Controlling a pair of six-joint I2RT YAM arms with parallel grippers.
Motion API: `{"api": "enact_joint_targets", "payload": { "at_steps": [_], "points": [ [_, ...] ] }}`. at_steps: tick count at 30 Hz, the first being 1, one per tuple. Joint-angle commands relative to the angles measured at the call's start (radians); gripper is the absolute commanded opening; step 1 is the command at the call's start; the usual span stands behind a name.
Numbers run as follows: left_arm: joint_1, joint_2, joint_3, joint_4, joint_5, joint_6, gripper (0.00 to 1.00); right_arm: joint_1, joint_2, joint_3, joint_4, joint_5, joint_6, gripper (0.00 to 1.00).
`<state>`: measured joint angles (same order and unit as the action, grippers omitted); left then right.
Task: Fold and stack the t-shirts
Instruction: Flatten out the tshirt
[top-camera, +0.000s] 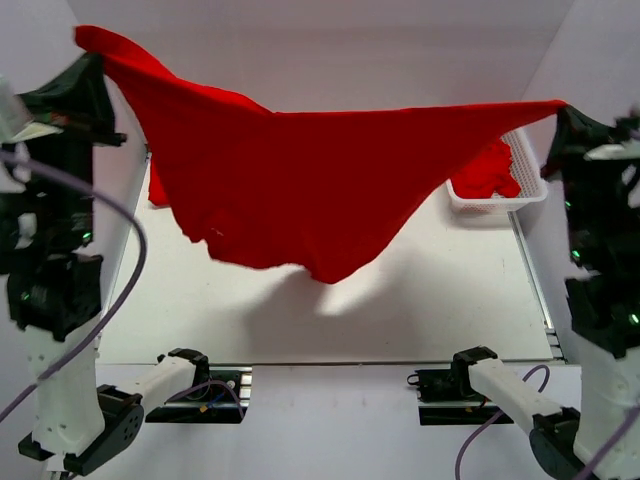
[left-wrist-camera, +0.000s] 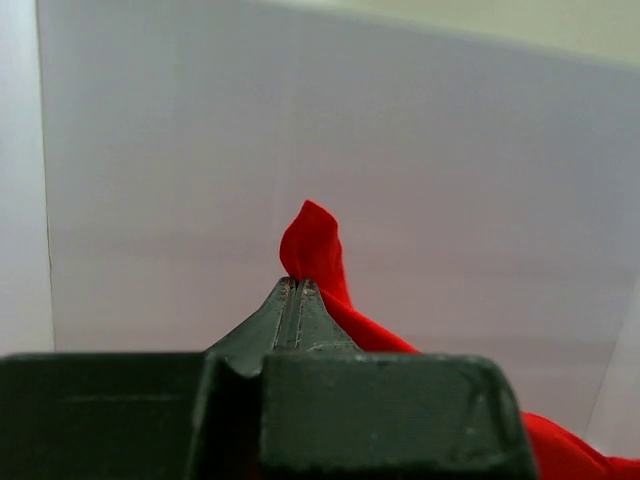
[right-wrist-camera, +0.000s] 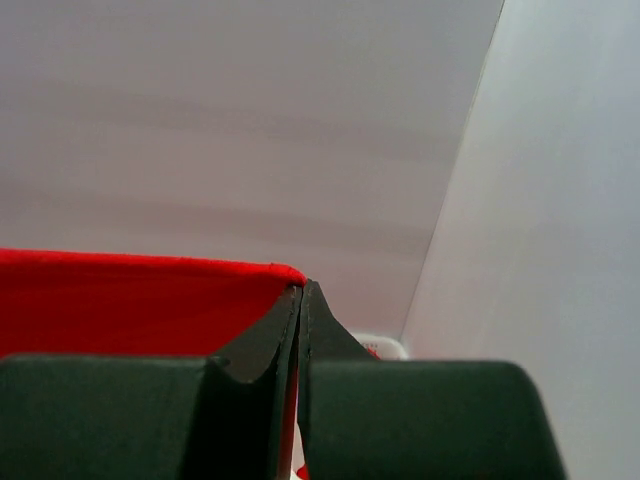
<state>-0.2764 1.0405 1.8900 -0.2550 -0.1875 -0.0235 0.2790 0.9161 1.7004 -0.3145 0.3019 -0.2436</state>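
Observation:
A bright red t-shirt (top-camera: 300, 185) hangs stretched in the air across the whole table, sagging to a point in the middle. My left gripper (top-camera: 97, 60) is shut on its upper left corner, high at the left side. In the left wrist view the fingertips (left-wrist-camera: 296, 285) pinch a red cloth tip (left-wrist-camera: 312, 245). My right gripper (top-camera: 562, 108) is shut on the right corner. The right wrist view shows the t-shirt edge (right-wrist-camera: 140, 300) running left from the shut gripper (right-wrist-camera: 302, 288). More red t-shirts (top-camera: 488, 172) lie bunched in the basket.
A white lattice basket (top-camera: 520, 195) stands at the back right of the table. Another patch of red cloth (top-camera: 157, 190) lies at the back left, mostly hidden behind the hanging shirt. White walls close in the back and both sides.

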Motion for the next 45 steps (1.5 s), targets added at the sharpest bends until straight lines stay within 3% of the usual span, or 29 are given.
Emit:
{"api": "enact_joint_targets", "payload": {
  "at_steps": [1, 3, 6, 12, 18, 23, 29, 30, 32, 34, 39, 45],
  "points": [
    [0.002, -0.030, 0.122, -0.023, 0.063, 0.054, 0.00, -0.003, -0.065, 0.070, -0.033, -0.052, -0.020, 0.00],
    [0.002, -0.030, 0.242, -0.070, 0.083, 0.079, 0.00, -0.008, -0.092, 0.103, -0.067, -0.101, -0.014, 0.00],
    [0.002, -0.030, 0.297, -0.079, 0.115, 0.088, 0.00, -0.004, -0.102, 0.149, -0.098, -0.132, -0.016, 0.00],
    [0.002, -0.042, 0.285, -0.058, 0.137, 0.097, 0.00, -0.003, -0.102, 0.125, -0.086, -0.110, -0.005, 0.00],
    [0.002, 0.038, 0.103, 0.008, 0.086, 0.131, 0.00, -0.003, -0.053, -0.081, -0.003, -0.041, 0.053, 0.00],
    [0.008, 0.198, -0.060, 0.091, -0.004, 0.149, 0.00, -0.006, 0.059, -0.272, 0.106, 0.065, 0.128, 0.00],
    [0.008, 0.416, -0.302, 0.282, 0.006, 0.171, 0.00, -0.009, 0.294, -0.452, 0.227, 0.037, 0.234, 0.00],
    [0.008, 0.459, -0.327, 0.321, 0.006, 0.181, 0.00, -0.014, 0.404, -0.452, 0.233, 0.029, 0.236, 0.00],
    [0.028, 0.613, -0.325, 0.359, 0.006, 0.181, 0.00, -0.017, 0.478, -0.418, 0.241, 0.019, 0.236, 0.00],
    [0.037, 0.731, -0.299, 0.397, 0.019, 0.181, 0.00, -0.030, 0.651, -0.377, 0.261, 0.019, 0.234, 0.00],
    [0.057, 1.146, -0.031, 0.358, 0.062, 0.151, 0.00, -0.060, 1.026, -0.151, 0.226, -0.047, 0.224, 0.00],
    [0.066, 1.380, 0.208, 0.358, 0.143, 0.126, 0.00, -0.078, 1.322, 0.216, 0.166, -0.096, 0.173, 0.00]
  ]
}}
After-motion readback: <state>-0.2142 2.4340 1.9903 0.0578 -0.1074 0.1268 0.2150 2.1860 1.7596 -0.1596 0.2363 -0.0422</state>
